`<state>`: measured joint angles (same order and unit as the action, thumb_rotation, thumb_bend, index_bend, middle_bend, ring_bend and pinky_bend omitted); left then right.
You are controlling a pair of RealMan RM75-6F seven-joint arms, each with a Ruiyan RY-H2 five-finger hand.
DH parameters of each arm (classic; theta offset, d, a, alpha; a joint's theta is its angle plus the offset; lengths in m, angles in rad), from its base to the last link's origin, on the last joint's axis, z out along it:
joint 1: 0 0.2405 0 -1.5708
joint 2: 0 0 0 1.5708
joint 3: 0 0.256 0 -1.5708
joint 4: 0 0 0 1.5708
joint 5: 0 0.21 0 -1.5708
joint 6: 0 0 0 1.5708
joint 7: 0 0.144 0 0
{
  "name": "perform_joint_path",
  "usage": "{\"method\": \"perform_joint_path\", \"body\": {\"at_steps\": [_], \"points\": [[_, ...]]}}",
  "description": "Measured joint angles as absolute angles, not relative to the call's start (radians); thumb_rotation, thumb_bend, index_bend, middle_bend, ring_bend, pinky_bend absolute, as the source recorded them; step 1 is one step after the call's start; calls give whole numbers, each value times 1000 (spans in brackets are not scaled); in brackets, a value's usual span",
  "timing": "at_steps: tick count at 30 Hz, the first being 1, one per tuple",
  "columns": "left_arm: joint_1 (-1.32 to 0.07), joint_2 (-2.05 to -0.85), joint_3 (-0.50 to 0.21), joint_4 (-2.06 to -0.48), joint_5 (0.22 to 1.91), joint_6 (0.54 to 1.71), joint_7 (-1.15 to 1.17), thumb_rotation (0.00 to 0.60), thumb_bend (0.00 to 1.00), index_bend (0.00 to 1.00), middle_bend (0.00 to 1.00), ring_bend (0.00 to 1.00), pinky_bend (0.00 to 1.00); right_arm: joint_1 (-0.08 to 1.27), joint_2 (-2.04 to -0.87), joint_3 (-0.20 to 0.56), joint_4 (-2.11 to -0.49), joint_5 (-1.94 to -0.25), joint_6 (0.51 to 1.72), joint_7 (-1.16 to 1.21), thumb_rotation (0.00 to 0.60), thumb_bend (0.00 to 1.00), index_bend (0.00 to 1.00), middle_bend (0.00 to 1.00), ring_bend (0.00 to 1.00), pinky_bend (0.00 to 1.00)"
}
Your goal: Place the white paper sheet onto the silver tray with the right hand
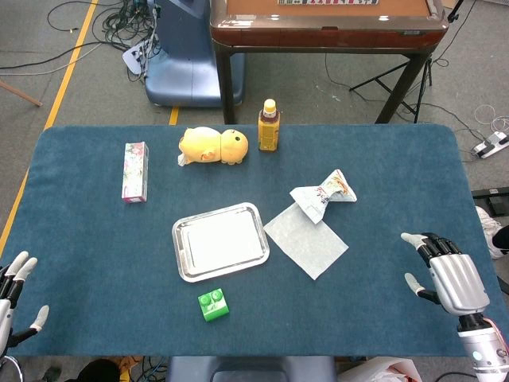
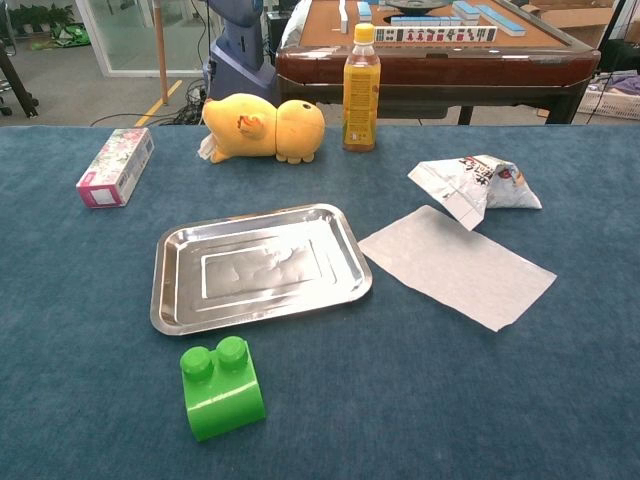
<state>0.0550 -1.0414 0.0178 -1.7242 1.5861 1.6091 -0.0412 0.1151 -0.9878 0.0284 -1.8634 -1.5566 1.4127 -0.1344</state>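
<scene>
The right hand [image 1: 447,274] has a ribbed, silver-grey metal back, black fingers with pale whitish tips, and a white wrist cuff carrying what may be a small red mark. The left hand [image 1: 14,298], cut off by the frame edge, shows dark fingers with the same pale tips

A plain white paper sheet [image 2: 457,265] lies on the deep blue felt table cover [image 2: 80,400]. At its nine o'clock is a shiny silver metal tray [image 2: 257,266]; at the tray's six o'clock, a bright green plastic brick [image 2: 221,387]; at twelve o'clock, a yellow plush toy [image 2: 262,128] and amber, yellow-capped bottle [image 2: 361,88].
</scene>
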Motion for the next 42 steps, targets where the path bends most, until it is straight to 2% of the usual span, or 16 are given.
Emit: {"method": "perform_joint_path", "body": {"at_steps": [8, 19, 25, 36, 42], "points": [[50, -1050, 15, -1716, 1578, 1601, -39, 600, 335, 67, 22, 37, 0, 127, -988, 29, -1871, -1554, 1394, -146, 600, 321, 214, 288, 174, 264], [52, -1053, 16, -1713, 1575, 1601, -40, 600, 335, 67, 22, 37, 0, 173, -1060, 30, -1856, -1557, 1324, -203, 600, 141, 249, 297, 174, 264], [62, -1051, 19, -1714, 1575, 1614, -41, 600, 335, 67, 22, 37, 0, 212, -1146, 36, -1815, -1531, 1266, -279, 600, 140, 271, 306, 174, 264], [77, -1047, 24, -1712, 1578, 1633, -47, 600, 335, 67, 22, 37, 0, 295, -1309, 48, -1671, -1518, 1177, -289, 600, 255, 369, 313, 174, 264], [84, -1049, 26, -1708, 1577, 1637, -51, 600, 335, 67, 22, 37, 0, 343, -1401, 49, -1584, -1517, 1127, -287, 600, 255, 369, 314, 174, 264]]}}
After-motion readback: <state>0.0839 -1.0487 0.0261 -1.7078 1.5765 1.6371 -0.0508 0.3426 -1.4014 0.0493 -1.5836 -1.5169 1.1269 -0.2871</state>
